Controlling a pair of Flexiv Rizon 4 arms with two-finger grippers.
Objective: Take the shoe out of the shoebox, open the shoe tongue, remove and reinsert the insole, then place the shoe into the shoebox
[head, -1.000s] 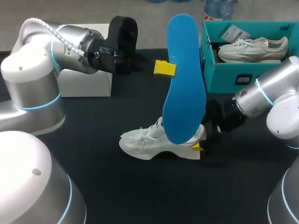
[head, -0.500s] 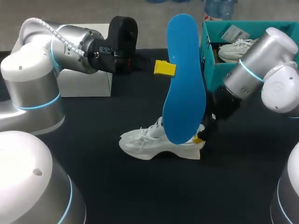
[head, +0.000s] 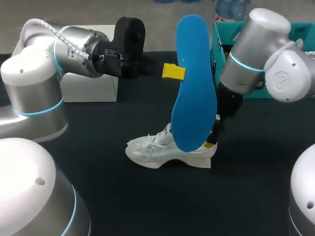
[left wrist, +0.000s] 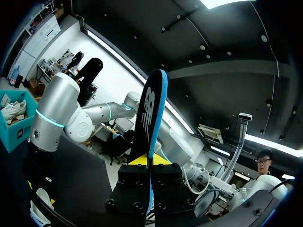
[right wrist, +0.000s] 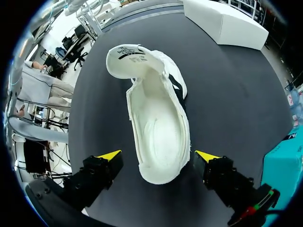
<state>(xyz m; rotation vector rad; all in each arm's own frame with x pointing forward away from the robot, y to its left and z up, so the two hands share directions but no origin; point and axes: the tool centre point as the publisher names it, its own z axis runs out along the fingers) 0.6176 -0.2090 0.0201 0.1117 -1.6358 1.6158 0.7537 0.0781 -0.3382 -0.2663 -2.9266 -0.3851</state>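
In the last 1 s the right arm has swung up, and the right gripper (right wrist: 157, 156) now hangs over the heel of the shoe (right wrist: 156, 123) on the table, jaws spread. The left gripper (left wrist: 149, 161) pinches the insole (head: 194, 83) upright above it, so reinsertion looks next.

Arms: two. Left arm (head: 74, 46), right arm (head: 251, 59).
Tools: two, one per arm, two yellow-tipped fingers each, four fingers in all. Left tool (left wrist: 149, 161), right tool (right wrist: 158, 156).
White shoes: two. Bench shoe (head: 167, 150) and boxed shoe (left wrist: 13, 108).
Blue insole (head: 194, 83): one.
Teal shoebox (left wrist: 9, 137): one.
White box (head: 91, 86): one.
Black bench (head: 123, 196): one.
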